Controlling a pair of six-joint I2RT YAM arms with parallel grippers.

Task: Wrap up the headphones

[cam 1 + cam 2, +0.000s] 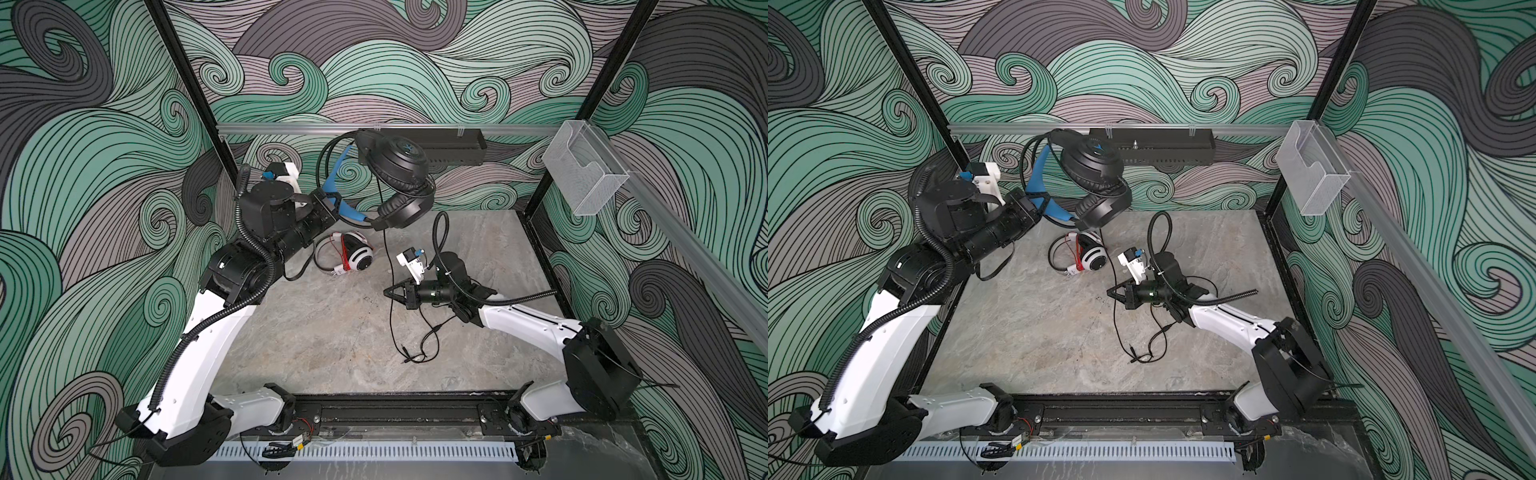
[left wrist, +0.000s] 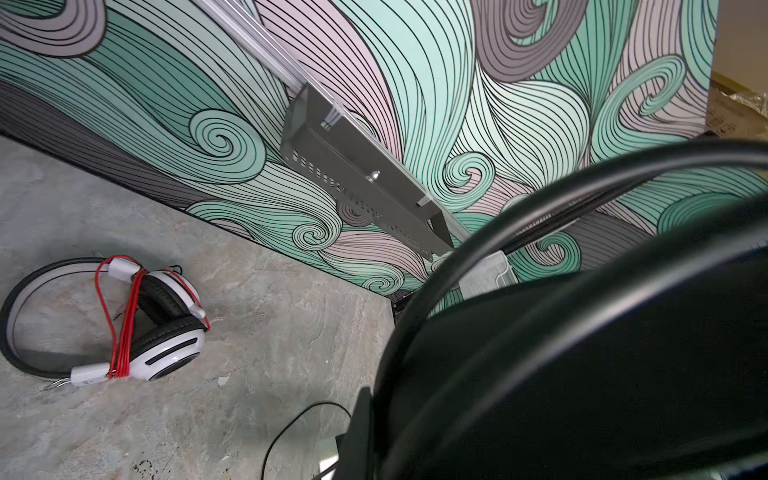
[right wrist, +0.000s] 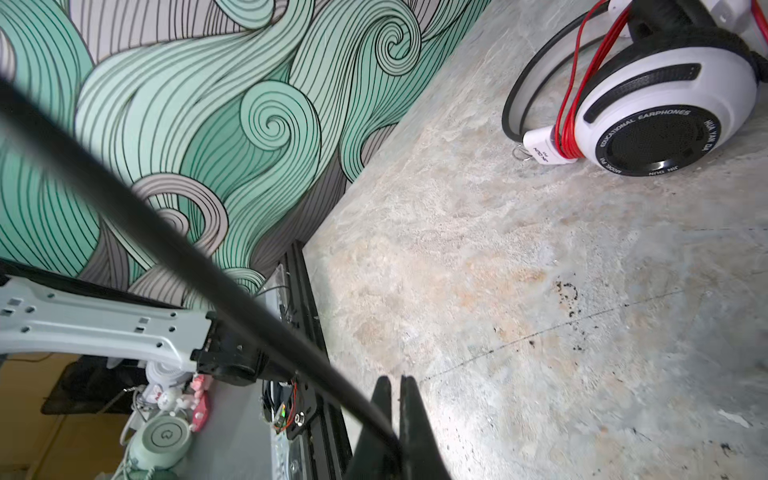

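Covering the most ground are the walls point(image 1: 83, 166), printed with green and grey swirls, which close in the sides and back of a grey, marble-look bench point(image 1: 324, 340). The bench has a few dark specks near its middle. A silver rail along the back wall carries one black perforated box point(image 1: 455, 145), and a side rail carries one silver mesh holder point(image 1: 584, 174).

Two arms work here, each with one pincer, and there are two pairs of headphones. The left pincer point(image 1: 333, 200) is clamped tight on the blue headband of the black headphones point(image 1: 399, 174). It holds them clear of the bench, with both cups hanging just beyond its tips toward the back wall. The white headphones point(image 1: 353, 257) lie on the bench beneath the left pincer, between the two pincers. Their red cable point(image 1: 343, 254) is wound around them.

The black cable point(image 1: 391, 328) drops from the raised cups to the right pincer point(image 1: 387, 292). In the right wrist view that pincer's jaws are pressed together, with the cable caught between them. Below this pincer the cable's loose end and its plug curl on the bench.
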